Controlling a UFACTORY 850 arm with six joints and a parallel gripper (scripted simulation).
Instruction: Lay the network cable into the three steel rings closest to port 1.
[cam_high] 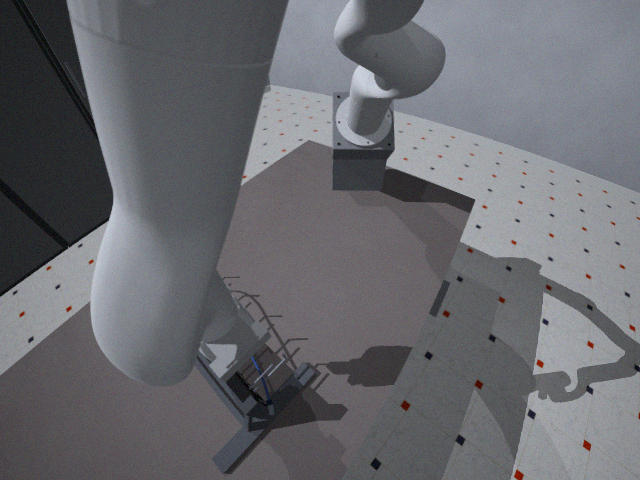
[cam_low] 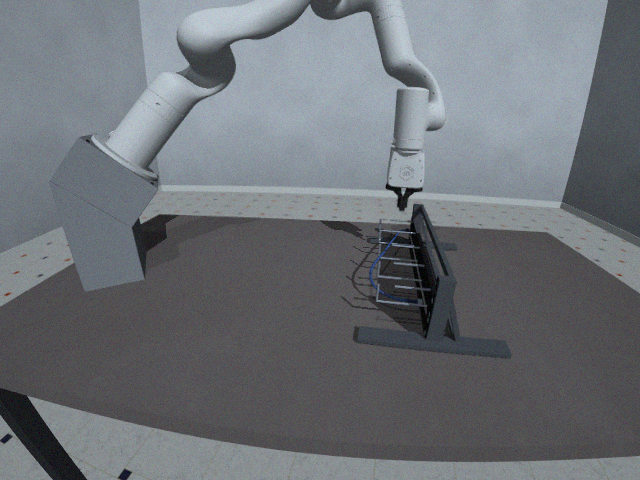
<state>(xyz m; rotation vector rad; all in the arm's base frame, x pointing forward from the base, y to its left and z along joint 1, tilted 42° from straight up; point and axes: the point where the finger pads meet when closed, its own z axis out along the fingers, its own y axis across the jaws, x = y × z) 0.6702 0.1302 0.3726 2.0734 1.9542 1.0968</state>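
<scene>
The dark patch panel [cam_low: 433,268] stands tilted on grey bar-shaped feet [cam_low: 431,341] on the brown mat. Steel rings [cam_low: 400,268] stick out from its left face in a row. The blue network cable [cam_low: 373,271] hangs in a loose arc beside the rings, from near the far ring down to the panel's near end. It also shows in the overhead view [cam_high: 261,379]. My gripper [cam_low: 402,204] points straight down just above the panel's far top edge. It is shut, a short way above the cable, with nothing between its fingers. In the overhead view the arm hides the gripper.
The robot's grey pedestal [cam_low: 100,217] stands at the left of the mat, and also shows in the overhead view [cam_high: 361,149]. A large arm link [cam_high: 165,170] blocks much of the overhead view. A dark wall panel [cam_high: 36,129] is at the left.
</scene>
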